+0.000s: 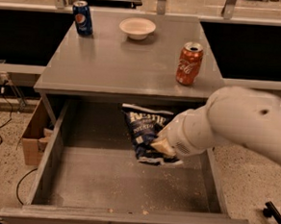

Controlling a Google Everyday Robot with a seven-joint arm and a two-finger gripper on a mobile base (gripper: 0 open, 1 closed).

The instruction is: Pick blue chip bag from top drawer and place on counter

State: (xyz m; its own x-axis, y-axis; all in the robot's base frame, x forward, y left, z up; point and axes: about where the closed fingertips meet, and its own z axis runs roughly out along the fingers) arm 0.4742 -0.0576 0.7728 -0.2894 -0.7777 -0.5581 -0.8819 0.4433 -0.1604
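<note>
The blue chip bag (144, 129), dark navy with white lettering, hangs lifted above the floor of the open top drawer (126, 180), near the counter's front edge. My gripper (161, 147) is shut on the bag's lower right part; the white arm reaches in from the right and hides the fingers' far side. The grey counter (120, 59) lies just behind and above the bag.
On the counter stand a blue soda can (83, 17) at the back left, a white bowl (137, 28) at the back middle and an orange soda can (189, 63) at the right front. A cardboard box (32, 135) sits on the floor left of the drawer.
</note>
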